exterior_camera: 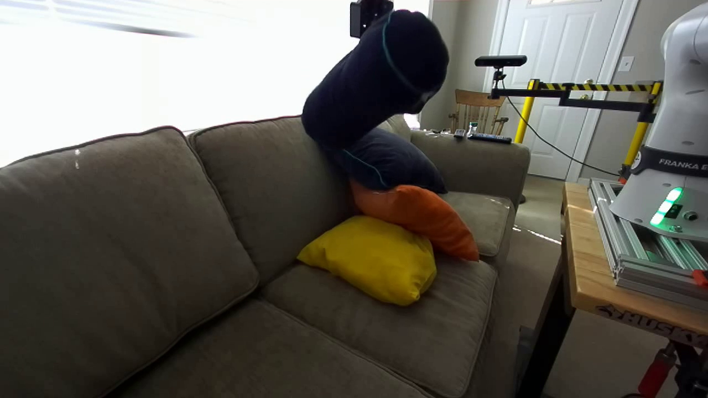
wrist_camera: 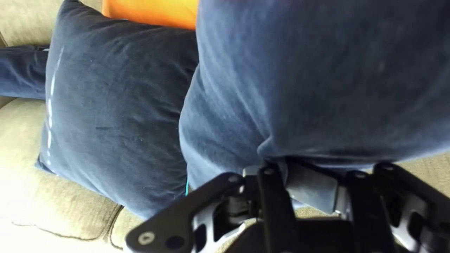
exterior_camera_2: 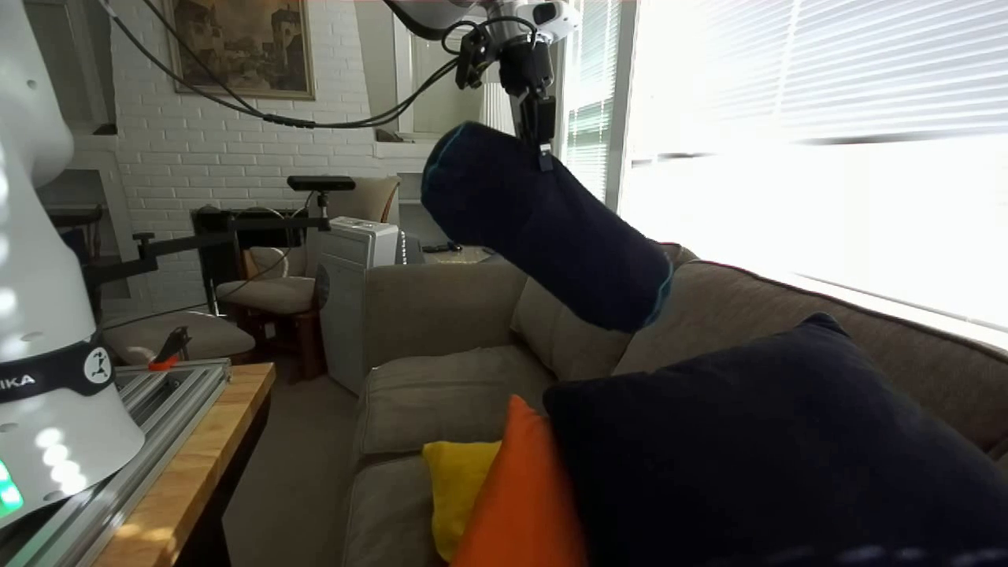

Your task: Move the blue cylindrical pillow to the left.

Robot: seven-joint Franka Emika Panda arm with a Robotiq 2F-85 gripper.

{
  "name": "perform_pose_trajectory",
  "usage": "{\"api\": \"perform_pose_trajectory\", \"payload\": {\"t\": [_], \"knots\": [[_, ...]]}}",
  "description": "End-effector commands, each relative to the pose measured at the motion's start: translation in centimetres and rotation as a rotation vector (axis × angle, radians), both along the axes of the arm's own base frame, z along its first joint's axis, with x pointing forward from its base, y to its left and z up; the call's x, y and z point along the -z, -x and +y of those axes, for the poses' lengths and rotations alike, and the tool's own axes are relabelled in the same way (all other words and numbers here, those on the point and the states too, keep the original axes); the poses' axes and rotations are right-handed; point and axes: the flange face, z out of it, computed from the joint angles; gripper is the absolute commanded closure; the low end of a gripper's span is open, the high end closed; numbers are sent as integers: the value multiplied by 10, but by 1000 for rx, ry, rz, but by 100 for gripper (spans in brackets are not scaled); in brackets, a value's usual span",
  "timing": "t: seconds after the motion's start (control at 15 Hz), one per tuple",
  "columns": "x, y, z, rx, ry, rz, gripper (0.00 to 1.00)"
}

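In an exterior view, the navy bolster [exterior_camera: 370,83] hangs aslant above the sofa [exterior_camera: 265,210]; in an exterior view I see the gripper [exterior_camera_2: 543,157] clamped on the bolster. In the wrist view its cloth [wrist_camera: 323,88] puckers in the grip.
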Motion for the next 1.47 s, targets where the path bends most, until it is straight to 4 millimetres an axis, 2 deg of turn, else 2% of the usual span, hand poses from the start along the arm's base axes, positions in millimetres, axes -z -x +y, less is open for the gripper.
{"api": "perform_pose_trajectory", "payload": {"t": [0.0, 0.27, 0.93, 1.13, 1.4], "knots": [[-4, -9, -10, 26, 41, 9, 99], [12, -19, -17, 19, 56, 32, 99], [107, -57, -16, -41, 119, 148, 99], [130, -65, -10, -92, 139, 176, 99], [145, -68, 14, -193, 173, 208, 99]]}}
